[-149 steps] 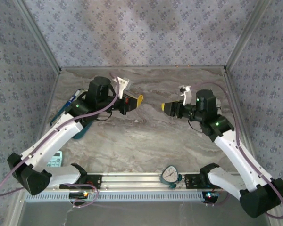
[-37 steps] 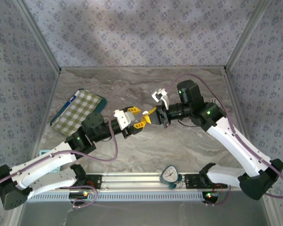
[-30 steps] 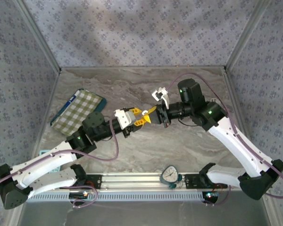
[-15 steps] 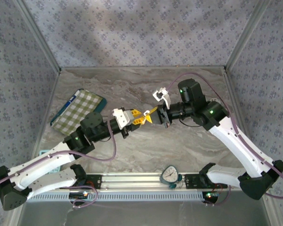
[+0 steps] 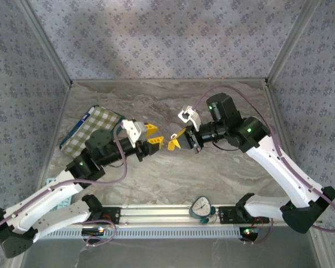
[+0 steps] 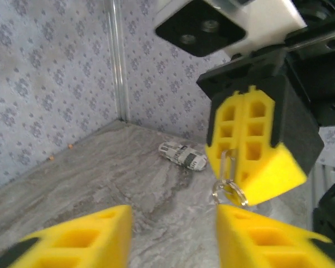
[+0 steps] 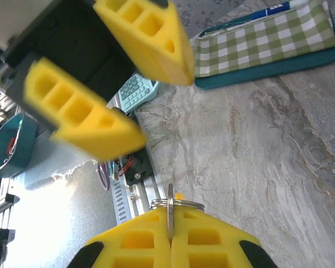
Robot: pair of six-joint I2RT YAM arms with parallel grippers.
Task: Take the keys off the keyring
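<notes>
Now left gripper [image 5: 158, 137] drawn back a little from the right one, fingers spread, empty, right gripper [image 5: 173, 142] unmoved above mid-table, pinching the keys [image 7: 170, 215], keyring [image 6: 230, 191] dangling.

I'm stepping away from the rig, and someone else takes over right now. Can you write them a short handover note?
Left gripper: open, empty, facing the right one across a small gap.
Right gripper: shut on the keyring, held off the table; the ring hangs at its tips.
A key: its thin silvery shaft is pinched between the right pads, at the ring.
Done: ring lifted and presented.
Left: the key looks not yet off; the left gripper probably has to grip it and work it free.
</notes>
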